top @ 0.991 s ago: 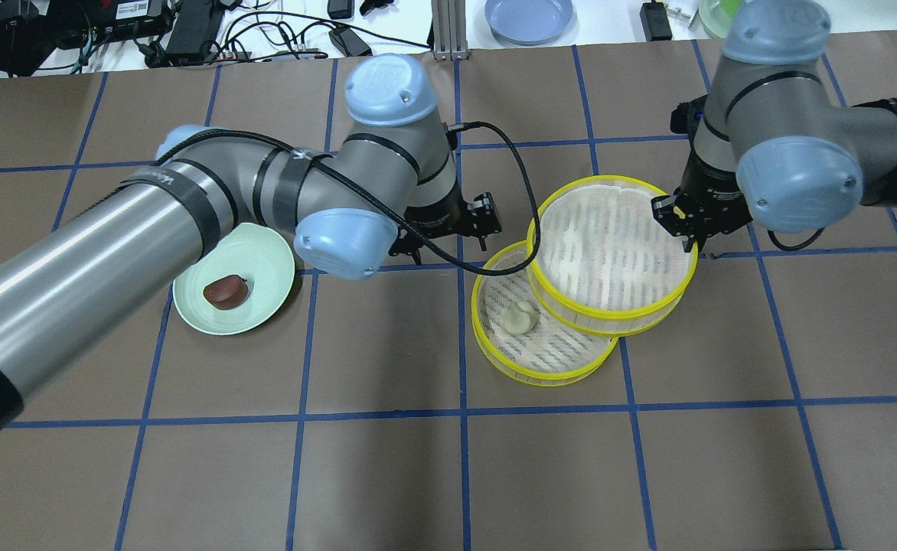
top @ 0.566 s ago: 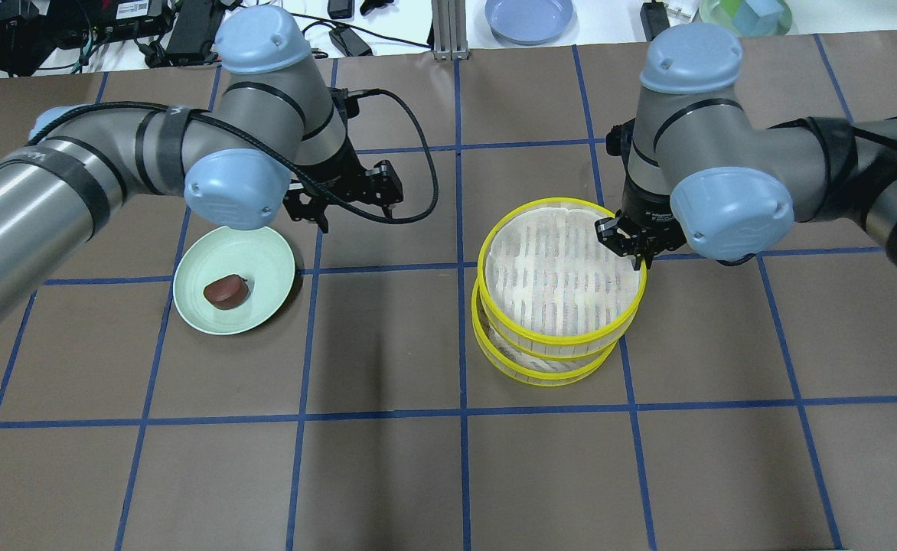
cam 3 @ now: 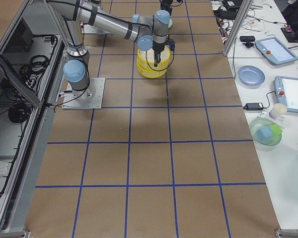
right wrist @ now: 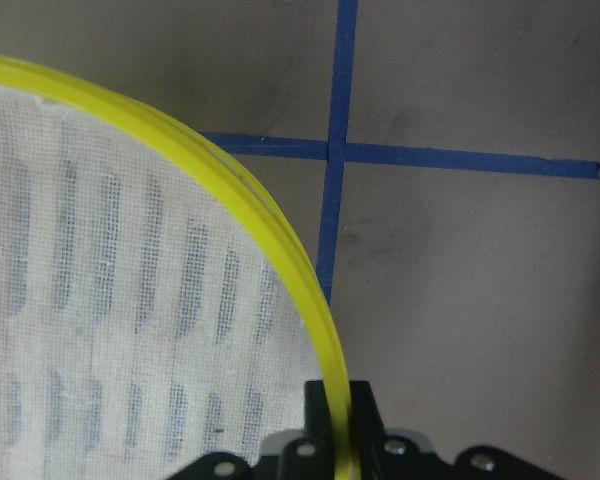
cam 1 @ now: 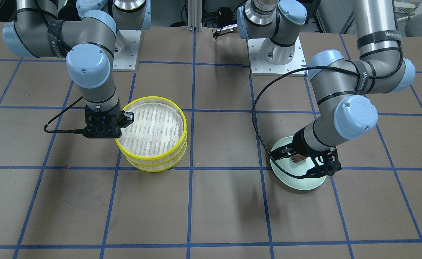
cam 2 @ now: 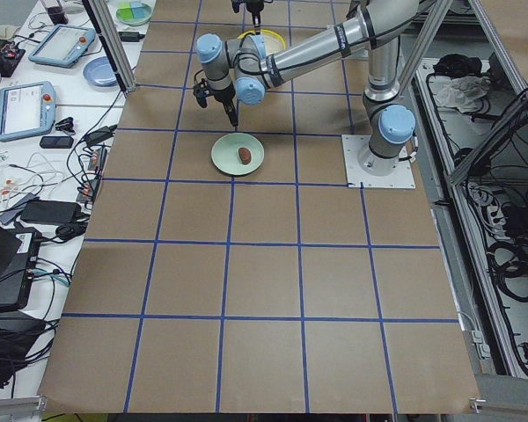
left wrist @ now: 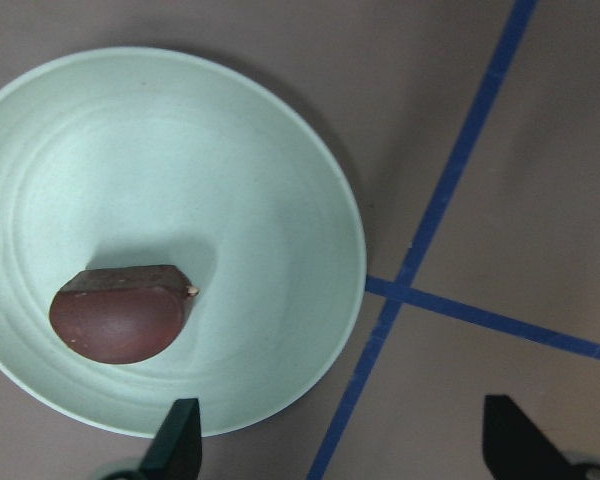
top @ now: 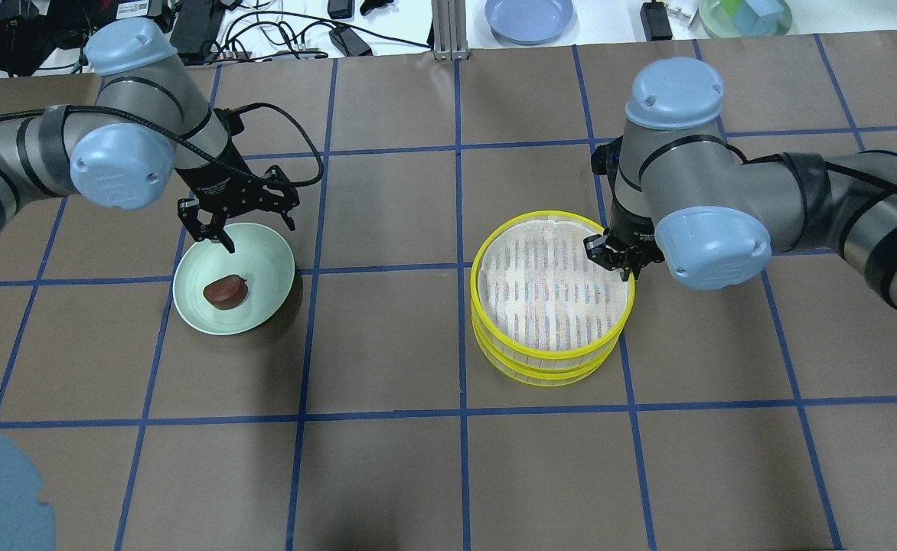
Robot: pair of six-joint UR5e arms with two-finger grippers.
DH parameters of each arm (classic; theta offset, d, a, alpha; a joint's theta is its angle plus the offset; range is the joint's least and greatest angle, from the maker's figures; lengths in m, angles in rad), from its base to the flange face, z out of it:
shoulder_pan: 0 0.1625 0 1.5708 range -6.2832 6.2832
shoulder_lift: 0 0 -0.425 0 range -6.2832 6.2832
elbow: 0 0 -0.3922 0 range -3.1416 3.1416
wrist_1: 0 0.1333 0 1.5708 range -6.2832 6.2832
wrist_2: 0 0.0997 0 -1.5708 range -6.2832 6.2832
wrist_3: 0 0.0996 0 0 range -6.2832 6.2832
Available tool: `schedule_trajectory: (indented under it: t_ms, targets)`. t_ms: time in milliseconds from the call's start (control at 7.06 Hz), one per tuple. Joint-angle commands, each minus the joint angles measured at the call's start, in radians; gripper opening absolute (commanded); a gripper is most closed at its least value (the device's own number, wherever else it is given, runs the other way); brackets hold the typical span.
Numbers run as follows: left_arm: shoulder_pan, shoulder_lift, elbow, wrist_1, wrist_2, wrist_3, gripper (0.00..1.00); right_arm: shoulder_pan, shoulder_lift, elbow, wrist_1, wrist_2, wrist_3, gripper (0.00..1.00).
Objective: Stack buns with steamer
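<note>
Though top tray [top: 552, 287] sat stacked, right gripper [top: 626, 268] clamped on it, brown bun [top: 225, 291] lay unpicked on plate [top: 265, 260], left gripper [left wrist: 345, 448] apart above.

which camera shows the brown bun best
The left wrist-mounted view: the brown bun lies close up, unobstructed on the plate. Overhead and exterior left show it small; front-facing mostly hides it behind the left arm.

Bench [top: 387, 474]: brown, dark blue tape grid. Plate [top: 269, 256]: pale mint green, plain. Bun [top: 226, 291]: dark reddish-brown. Upper steamer tray [top: 474, 287], lower steamer tray [top: 544, 380]: bright yellow rims. Cloth liner [top: 552, 287]: white, grey dashed stripes. Left arm [top: 4, 168], right arm [top: 839, 199]: grey, pale blue joint caps, black bands. Left end effector [top: 259, 233], right end effector [top: 623, 269]: black.
</note>
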Motion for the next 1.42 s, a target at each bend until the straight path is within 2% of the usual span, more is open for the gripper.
schedule_trajectory:
  t_ms: [0, 283, 566, 708, 991, 1274]
  targets:
    - [0.063, -0.032, -0.022, -0.013, 0.094, 0.033, 1.0, 0.021, 0.005, 0.0, -0.007, -0.007, -0.005, 0.0]
    - [0.074, -0.078, -0.022, -0.009, 0.096, 0.051, 1.0, 0.021, 0.005, -0.003, -0.01, -0.005, -0.005, 0.0]
    - [0.074, -0.112, -0.035, 0.004, 0.095, 0.119, 1.0, 0.007, 0.004, -0.008, -0.12, -0.001, -0.116, 0.0]
    - [0.074, -0.117, -0.034, 0.006, 0.098, 0.125, 1.0, 0.004, 0.004, -0.008, -0.119, -0.001, -0.121, 0.0]
    - [0.074, -0.117, -0.026, 0.006, 0.164, 0.126, 1.0, 0.004, 0.007, 0.001, -0.107, -0.002, -0.165, 0.0]
    - [0.074, -0.131, -0.029, 0.007, 0.162, 0.125, 1.0, 0.001, 0.01, 0.007, -0.105, -0.002, -0.196, 0.0]
